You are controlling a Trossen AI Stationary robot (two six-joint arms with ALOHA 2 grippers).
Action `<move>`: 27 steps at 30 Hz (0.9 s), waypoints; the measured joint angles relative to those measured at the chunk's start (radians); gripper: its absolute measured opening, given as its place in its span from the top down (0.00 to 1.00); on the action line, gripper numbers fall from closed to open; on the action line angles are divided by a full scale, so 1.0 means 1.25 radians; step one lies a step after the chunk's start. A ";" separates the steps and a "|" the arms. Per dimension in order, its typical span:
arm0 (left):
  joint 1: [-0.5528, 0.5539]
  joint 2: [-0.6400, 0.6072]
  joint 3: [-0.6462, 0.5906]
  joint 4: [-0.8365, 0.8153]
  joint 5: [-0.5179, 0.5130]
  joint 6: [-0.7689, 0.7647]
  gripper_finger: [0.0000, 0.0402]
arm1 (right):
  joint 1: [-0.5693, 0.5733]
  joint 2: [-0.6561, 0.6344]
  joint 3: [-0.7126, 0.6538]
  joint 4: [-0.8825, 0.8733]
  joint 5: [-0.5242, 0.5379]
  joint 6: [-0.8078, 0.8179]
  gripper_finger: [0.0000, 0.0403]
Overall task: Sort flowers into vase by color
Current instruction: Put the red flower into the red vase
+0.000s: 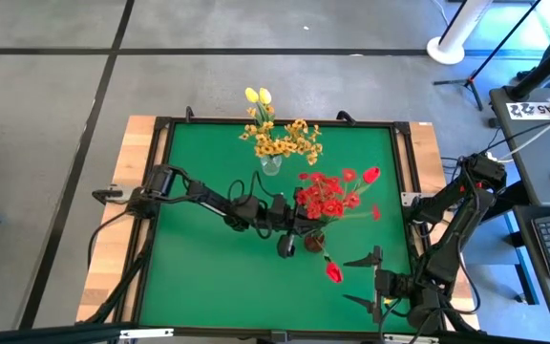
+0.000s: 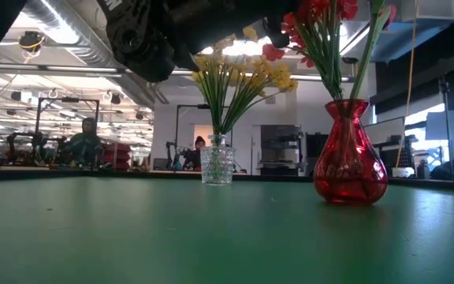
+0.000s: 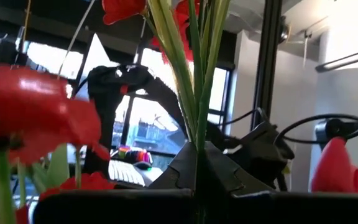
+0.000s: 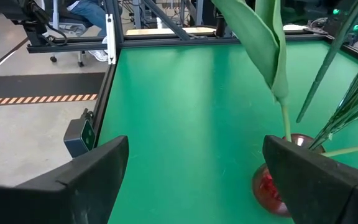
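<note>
Two vases stand on the green surface (image 1: 199,277): a clear vase (image 1: 270,164) holding yellow flowers (image 1: 280,139), and near it a red vase (image 1: 314,240) holding red flowers (image 1: 330,194). The left end effector (image 1: 286,245), clamped on green stems, sits beside the red vase; the right end effector (image 1: 369,280) hangs wide, empty, near it.

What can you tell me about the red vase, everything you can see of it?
The red vase is translucent red glass by its look, with a round belly, a narrow neck and a flared lip. It stands upright on the green table, right of the small clear vase in the low view. Green stems rise from its mouth, carrying the red flowers. The left tool, shut, is right beside it in the high view; contact isn't clear.
</note>
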 joint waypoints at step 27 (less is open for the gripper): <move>0.013 0.069 0.071 -0.043 -0.014 0.003 1.00 | 0.000 0.000 0.000 0.002 0.000 0.000 0.08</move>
